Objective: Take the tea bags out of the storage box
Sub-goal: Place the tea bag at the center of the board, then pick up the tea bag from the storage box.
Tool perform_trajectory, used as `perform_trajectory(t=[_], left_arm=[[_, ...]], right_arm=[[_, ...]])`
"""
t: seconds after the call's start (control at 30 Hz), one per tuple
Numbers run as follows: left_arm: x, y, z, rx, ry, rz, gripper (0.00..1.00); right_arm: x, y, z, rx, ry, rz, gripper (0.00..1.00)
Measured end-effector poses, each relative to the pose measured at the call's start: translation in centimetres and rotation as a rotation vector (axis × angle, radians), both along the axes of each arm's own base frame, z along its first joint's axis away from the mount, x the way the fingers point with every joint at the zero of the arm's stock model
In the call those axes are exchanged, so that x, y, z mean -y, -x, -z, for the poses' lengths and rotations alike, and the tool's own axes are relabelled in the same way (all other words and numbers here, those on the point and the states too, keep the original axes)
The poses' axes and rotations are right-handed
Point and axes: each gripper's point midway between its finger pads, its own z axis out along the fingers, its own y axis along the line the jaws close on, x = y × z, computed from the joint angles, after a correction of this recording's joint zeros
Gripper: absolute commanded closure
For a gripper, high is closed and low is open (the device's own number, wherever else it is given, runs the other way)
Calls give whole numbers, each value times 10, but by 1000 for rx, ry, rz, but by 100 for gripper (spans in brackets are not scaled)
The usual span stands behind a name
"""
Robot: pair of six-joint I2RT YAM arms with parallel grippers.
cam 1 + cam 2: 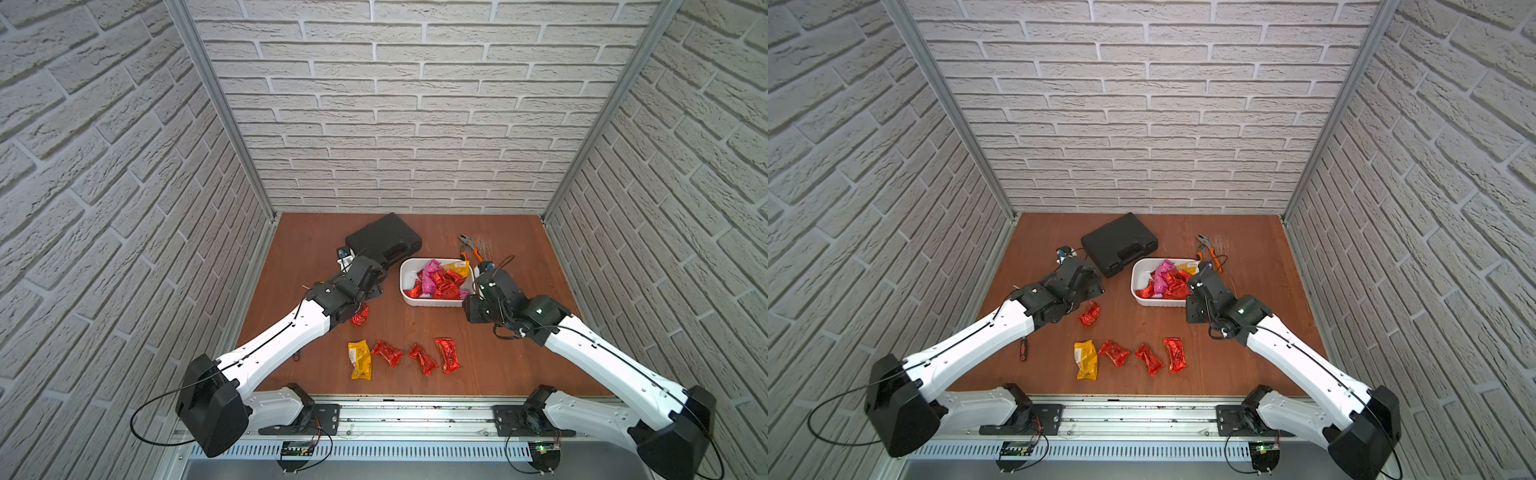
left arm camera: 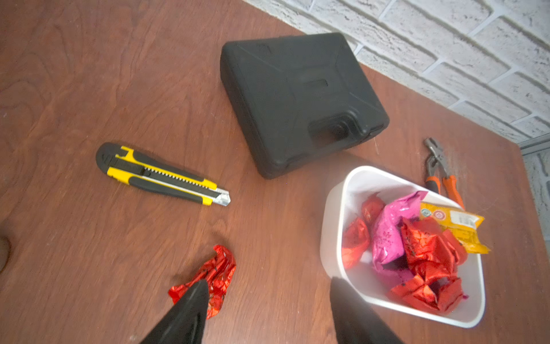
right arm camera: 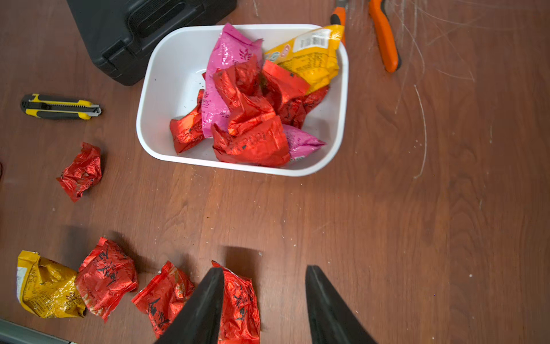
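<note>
Tea bags (image 3: 250, 98) heaped in storage box (image 3: 169, 74); five more loose on table (image 3: 387, 208). Left gripper (image 2: 269, 281) spread, empty. Right gripper (image 3: 265, 268) spread, empty.

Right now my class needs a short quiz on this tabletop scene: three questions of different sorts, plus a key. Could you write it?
1. True or false: no tea bags remain in the storage box.
2. How many tea bags lie on the table outside the box? A) three B) five C) eight
3. Fill in: the orange-handled tool beside the box is a pair of ____.

Key: 1 false; 2 B; 3 pliers.
</note>
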Motion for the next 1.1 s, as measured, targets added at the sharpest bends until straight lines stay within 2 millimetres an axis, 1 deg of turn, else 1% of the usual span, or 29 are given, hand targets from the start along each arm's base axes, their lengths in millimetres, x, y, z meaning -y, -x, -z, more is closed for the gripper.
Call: perform_trajectory(t=[0.17, 0.3, 0.47, 0.6, 0.7, 0.8, 0.87, 0.97, 1.1], left_arm=[[-2, -11, 7, 2, 57, 28, 30], [4, -18, 11, 6, 99, 64, 30], [21, -26, 10, 26, 138, 142, 30], [34, -31, 12, 36, 163, 197, 30], [40, -33, 14, 36, 174, 221, 30], [41, -35, 17, 32, 182, 228, 30], [41, -36, 17, 30, 186, 229, 30], [40, -37, 18, 28, 190, 229, 30], [38, -38, 18, 26, 195, 225, 31]], right_arm=[[-25, -38, -3, -35, 57, -46, 49], [-36, -65, 8, -95, 121, -55, 48], [-37, -90, 29, -166, 182, -75, 49], [-35, -108, 36, -191, 202, -99, 53], [-32, -121, 40, -202, 217, -115, 57], [-32, -130, 47, -220, 220, -134, 59], [-32, -132, 53, -237, 220, -143, 59], [-34, -131, 61, -261, 221, -165, 60], [-33, -131, 68, -289, 250, -189, 65]])
